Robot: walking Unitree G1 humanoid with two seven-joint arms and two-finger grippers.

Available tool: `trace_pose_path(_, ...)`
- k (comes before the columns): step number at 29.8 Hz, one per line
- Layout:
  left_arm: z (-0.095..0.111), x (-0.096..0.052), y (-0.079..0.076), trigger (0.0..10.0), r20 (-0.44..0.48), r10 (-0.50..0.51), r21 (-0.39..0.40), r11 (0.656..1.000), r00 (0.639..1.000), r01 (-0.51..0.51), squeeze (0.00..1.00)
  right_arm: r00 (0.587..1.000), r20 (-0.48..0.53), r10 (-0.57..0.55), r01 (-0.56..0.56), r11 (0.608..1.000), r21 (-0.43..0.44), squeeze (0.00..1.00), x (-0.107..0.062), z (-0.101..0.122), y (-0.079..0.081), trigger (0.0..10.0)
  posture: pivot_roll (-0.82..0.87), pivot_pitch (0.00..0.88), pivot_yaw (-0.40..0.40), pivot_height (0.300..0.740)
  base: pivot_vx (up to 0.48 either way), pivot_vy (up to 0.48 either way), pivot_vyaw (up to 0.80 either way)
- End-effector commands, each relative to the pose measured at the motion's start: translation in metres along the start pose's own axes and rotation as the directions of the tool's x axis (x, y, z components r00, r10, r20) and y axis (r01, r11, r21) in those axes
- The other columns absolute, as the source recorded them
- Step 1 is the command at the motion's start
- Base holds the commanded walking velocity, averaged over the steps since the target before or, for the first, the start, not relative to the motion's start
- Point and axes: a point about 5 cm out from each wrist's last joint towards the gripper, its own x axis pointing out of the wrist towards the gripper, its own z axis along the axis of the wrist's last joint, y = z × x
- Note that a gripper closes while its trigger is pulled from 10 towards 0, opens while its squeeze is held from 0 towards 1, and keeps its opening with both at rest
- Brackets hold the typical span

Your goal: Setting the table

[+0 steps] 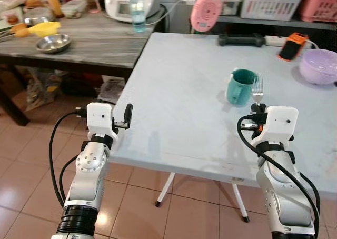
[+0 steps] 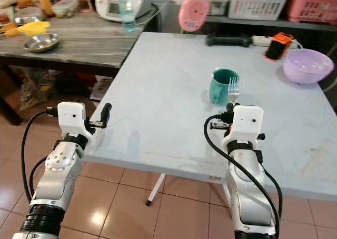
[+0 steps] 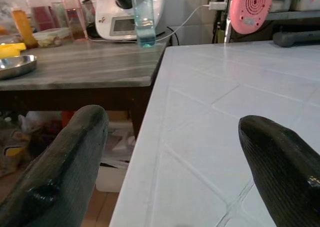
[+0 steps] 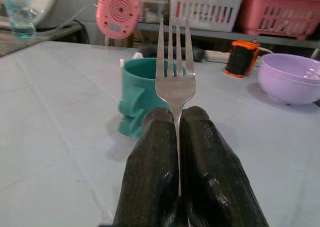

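Fork (image 4: 175, 82): silver metal, four tines, plain polished head narrowing to a thin neck. Held level, tines forward, handle hidden between the black fingers (image 4: 152, 177). Raised above the near right part of the pale grey table (image 1: 174, 86), just in front of the teal mug (image 1: 240, 86) as seen from the head.

Right gripper (image 4: 178, 137): pressed closed on the fork's neck, both fingers meeting around it with no gap visible. Positioned over the table's near edge, right side.

Left gripper (image 3: 172, 152): spread wide, nothing between the fingers. Hovering at the table's near left corner, above its edge; tabletop visible between the two fingertips.

Teal mug: upright, handle at its near left side, standing on the table beyond the fork. Well apart to its right, lilac bowl (image 1: 319, 65) near the table's right edge. Orange-cased phone (image 1: 291, 46) leaning at the far edge, beside a white power strip (image 1: 274, 39). Dark handled object (image 1: 240, 39) lying along the far edge. Pink round fan (image 1: 206, 11) behind the far edge.

Grey wood-grain side table (image 1: 89, 39) to the left: steel bowl (image 1: 52, 42), yellow item (image 1: 45, 28), clear bottle (image 1: 137, 10), white appliance (image 1: 124, 2). White basket (image 1: 271, 1) and pink basket (image 1: 318, 5) on a shelf at the back. Terracotta tile floor (image 1: 31, 160) below.
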Motion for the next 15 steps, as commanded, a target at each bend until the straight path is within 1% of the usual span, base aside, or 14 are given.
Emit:
trace_pose_path(1, -0.0027, 0.0001, 0.0096, 10.0, -0.021, 0.046, -0.014, 0.999, 0.999, -0.046, 0.00, 1.000, 0.014, 0.012, -0.012, 1.000, 0.001, 0.00, 0.0003, 0.0021, 0.0021, 10.0, -0.09, 0.023, 0.015, 0.740, 0.000, 0.000, 0.00)
trace_pose_path(9, -0.0038, 0.0029, 0.0131, 10.0, -0.033, 0.054, -0.028, 0.998, 0.998, -0.055, 0.00, 1.000, 0.018, 0.012, -0.012, 1.000, 0.005, 0.00, 0.0008, 0.0023, 0.0037, 10.0, -0.09, 0.024, 0.018, 0.740, 0.000, 0.000, 0.00)
trace_pose_path(15, -0.0044, 0.0047, 0.0133, 10.0, -0.042, 0.038, -0.047, 0.998, 0.998, -0.040, 0.00, 1.000, 0.016, 0.006, -0.007, 1.000, 0.008, 0.00, 0.0007, 0.0021, 0.0039, 10.0, -0.09, 0.028, 0.018, 0.740, 0.000, 0.311, 0.00)
